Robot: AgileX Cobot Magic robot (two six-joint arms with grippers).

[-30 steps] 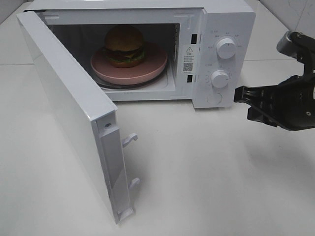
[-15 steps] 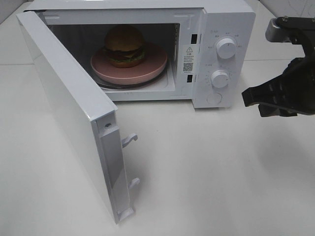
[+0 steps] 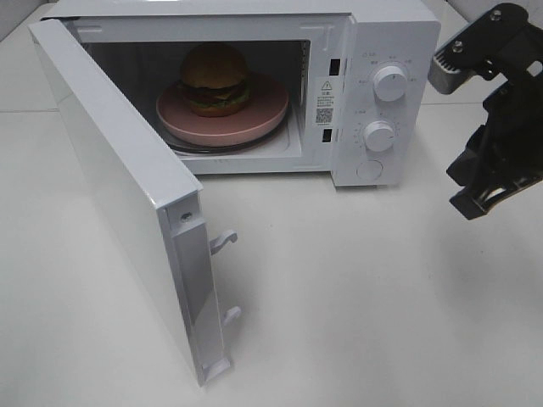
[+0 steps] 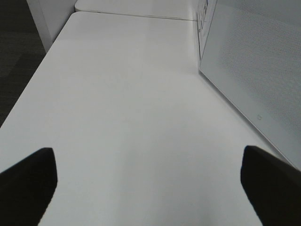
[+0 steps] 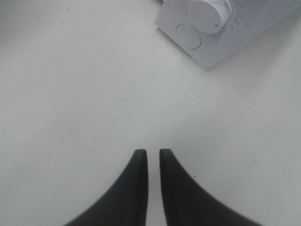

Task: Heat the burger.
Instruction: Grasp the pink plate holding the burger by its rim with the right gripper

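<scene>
Golden glossy burger point(image 3: 214, 78), round pink plate point(image 3: 265, 108), perhaps ceramic

looks down along a white table point(image 4: 122, 103) from the left hand point(image 4: 150, 188). shows only the two dark fingertips point(image 4: 28, 181) of that hand, spread wide apart over bare tabletop. takes in a white microwave door point(image 4: 254, 70) standing upright close beside one fingertip, its panel covered in a fine dotted pattern, with some small dark print near its far end. catches a seam to a second table point(image 4: 136, 5) beyond, and dark floor point(image 4: 16, 52) past the table's long edge.
</scene>
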